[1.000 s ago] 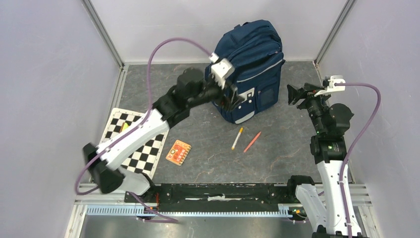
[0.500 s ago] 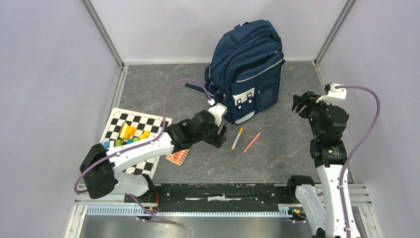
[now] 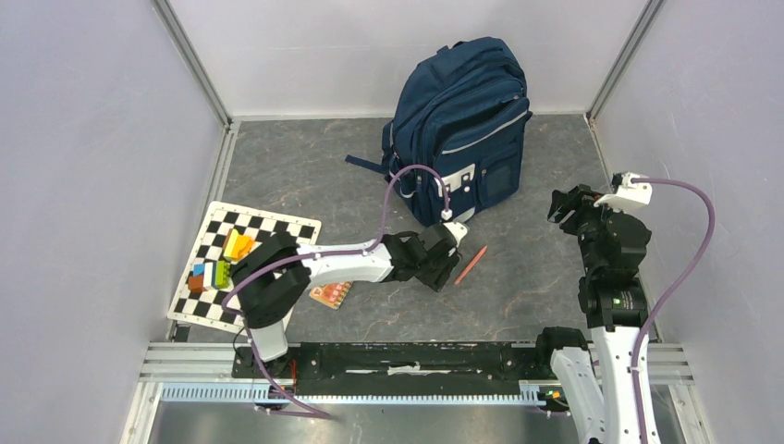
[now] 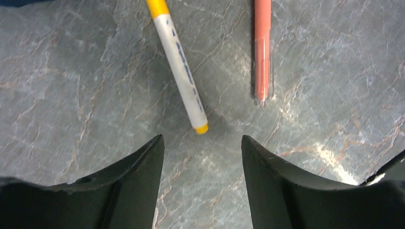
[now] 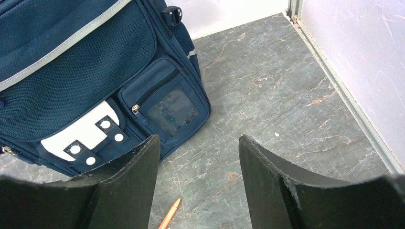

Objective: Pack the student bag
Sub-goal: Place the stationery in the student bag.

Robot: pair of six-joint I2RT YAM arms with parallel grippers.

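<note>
From the top camera, the large navy-blue fabric backpack with grey stripes (image 3: 467, 120) stands upright at the far side of the grey stone-patterned desk (image 3: 305, 166). It is beyond the left pincer (image 3: 442, 268), which hangs low over the desk just in front of the bag's base, and beyond and to the left of the right pincer (image 3: 566, 205), which is raised beside the bag's right flank but not touching it. A thin salmon-red pen (image 3: 471, 265) lies just right of the left pincer. The backpack looks soft and bulky, probably light while unfilled. Its cloth should fold and slump under a push, so the top carry loop or a zip pull seems a surer hold than the flat panels. In the left wrist view the left pincer (image 4: 201, 143) is moderately wide and empty. A white marker with yellow ends (image 4: 181, 71) has its near tip just ahead of the gap, with the red pen ahead and to the right. Only a sliver of blue shows at the top left edge. In the right wrist view the right pincer (image 5: 198, 140) is spread wide and holds nothing, and the backpack's clear-windowed pocket and white buckle patch lie ahead and to its left.
</note>
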